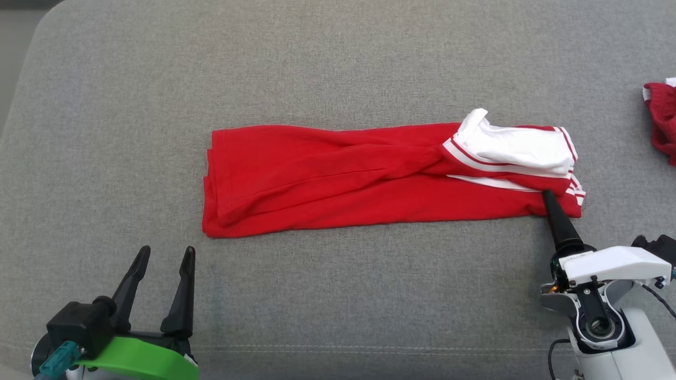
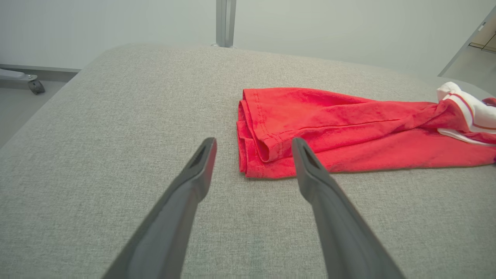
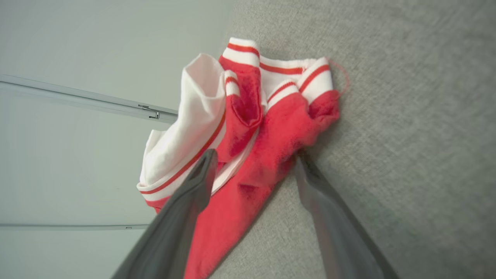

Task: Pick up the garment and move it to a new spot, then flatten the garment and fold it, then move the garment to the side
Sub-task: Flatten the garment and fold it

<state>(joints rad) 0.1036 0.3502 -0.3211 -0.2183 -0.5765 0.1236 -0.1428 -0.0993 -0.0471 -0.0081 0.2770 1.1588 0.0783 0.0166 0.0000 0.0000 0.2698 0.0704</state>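
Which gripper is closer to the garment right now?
Right. The right gripper has its open fingers astride the striped end of the garment. The left gripper is open too, short of the hem end and clear of the cloth.

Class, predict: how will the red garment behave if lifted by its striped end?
Probably floppy: the red garment lies in soft wrinkled layers. Its loose folds would likely fall open. The coarse grey cushion probably resists sliding.

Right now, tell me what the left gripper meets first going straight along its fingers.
Probably the red garment, at its hemmed end: one finger of the left gripper lines up with it, the other points over bare grey cushion. Its height is unclear.
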